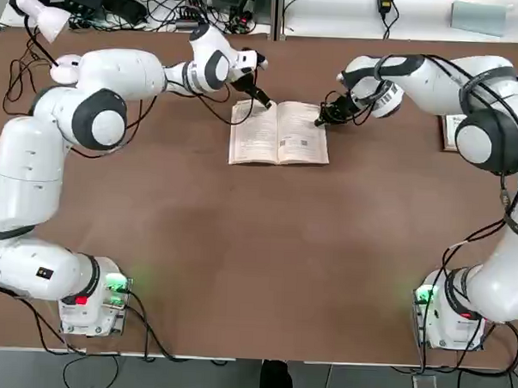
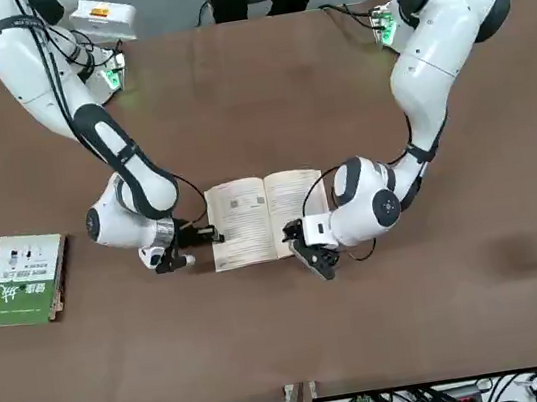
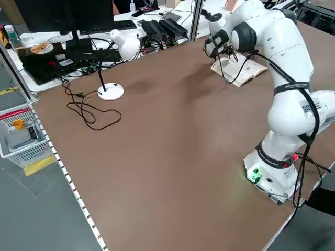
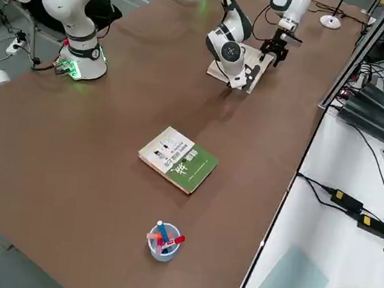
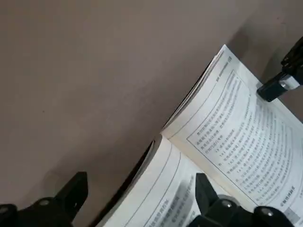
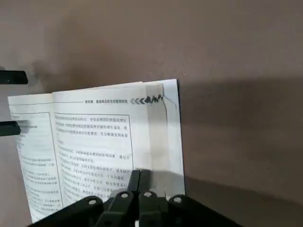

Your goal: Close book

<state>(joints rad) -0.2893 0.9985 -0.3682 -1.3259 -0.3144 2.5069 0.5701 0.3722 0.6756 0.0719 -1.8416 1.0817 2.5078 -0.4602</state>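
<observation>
The book [image 1: 280, 133] lay open, spine running away from the robot. Left gripper [image 1: 265, 102], fingers spread, straddled its far-left corner; right gripper [image 1: 321, 121], fingers pressed together, rested on its right page.

The book's [image 1: 280, 133] printed pages carry text too small to read.

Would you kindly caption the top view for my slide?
Open book lies flat; left gripper open at its far-left corner, shut right gripper on its right page.
</observation>
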